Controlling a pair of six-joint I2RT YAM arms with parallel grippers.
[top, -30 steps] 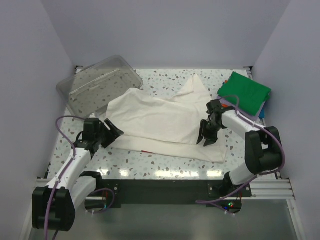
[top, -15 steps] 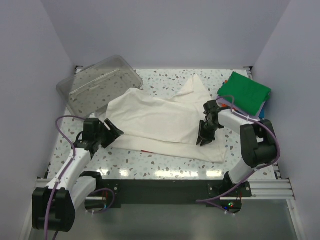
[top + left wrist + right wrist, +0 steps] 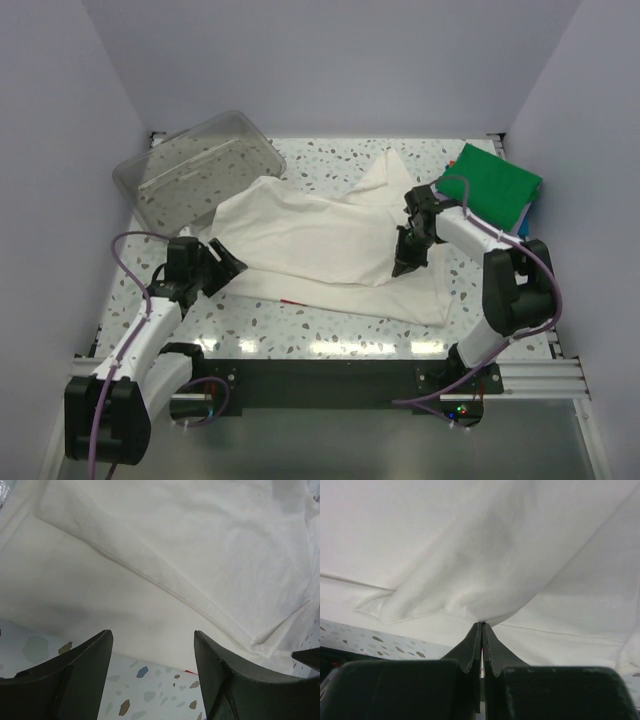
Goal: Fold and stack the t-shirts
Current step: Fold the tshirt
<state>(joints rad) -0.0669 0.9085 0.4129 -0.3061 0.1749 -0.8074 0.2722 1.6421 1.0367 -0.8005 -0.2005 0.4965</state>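
On the right, the shirt (image 3: pixel 320 240) is pinched thinly by the right claw (image 3: pixel 404 267); the left claw (image 3: pixel 228 264) is spread. The grip could be lost if pulled.

No writing, label, brand or number can be read anywhere; a red sliver (image 3: pixel 189 671) at the white shirt (image 3: pixel 320 240) edge, just ahead of the left hand (image 3: pixel 224 263), is too small to read
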